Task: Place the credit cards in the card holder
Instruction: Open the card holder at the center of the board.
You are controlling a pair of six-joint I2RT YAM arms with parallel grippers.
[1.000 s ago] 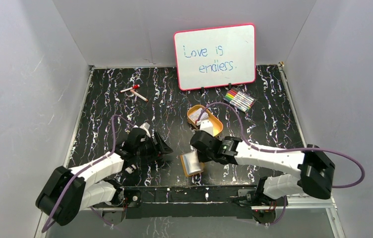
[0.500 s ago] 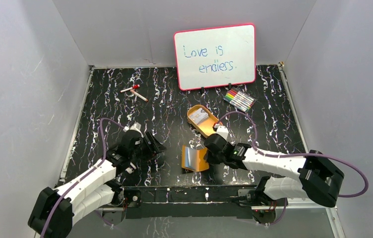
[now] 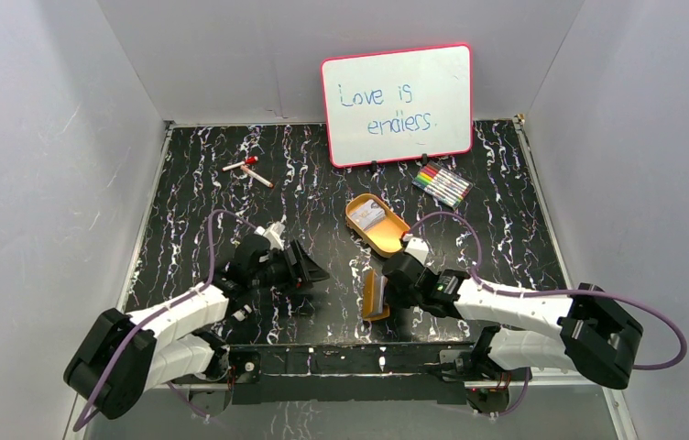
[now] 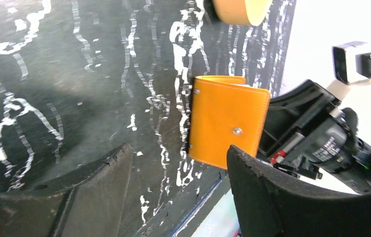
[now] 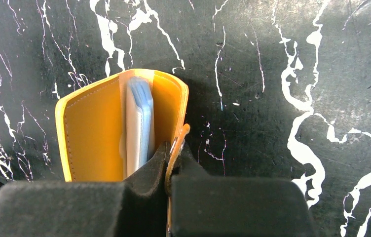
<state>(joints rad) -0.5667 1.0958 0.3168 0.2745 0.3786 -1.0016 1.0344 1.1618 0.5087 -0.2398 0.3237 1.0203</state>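
While half-open, card holder (image 5: pixel 94 133) edge inside right gripper (image 5: pixel 169 159)

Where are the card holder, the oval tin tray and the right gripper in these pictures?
card holder (image 4: pixel 225 123): left wrist view, orange outer cover.
oval tin tray (image 3: pixel 388 236): top external view, bare floor, near end.
right gripper (image 5: pixel 169 160): right wrist view, between its fingertips, pinching the card holder's edge.

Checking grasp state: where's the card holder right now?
Top view, centre front: the card holder is held upright in the shut right gripper, on the near side of the tin tray and right of the open left gripper.
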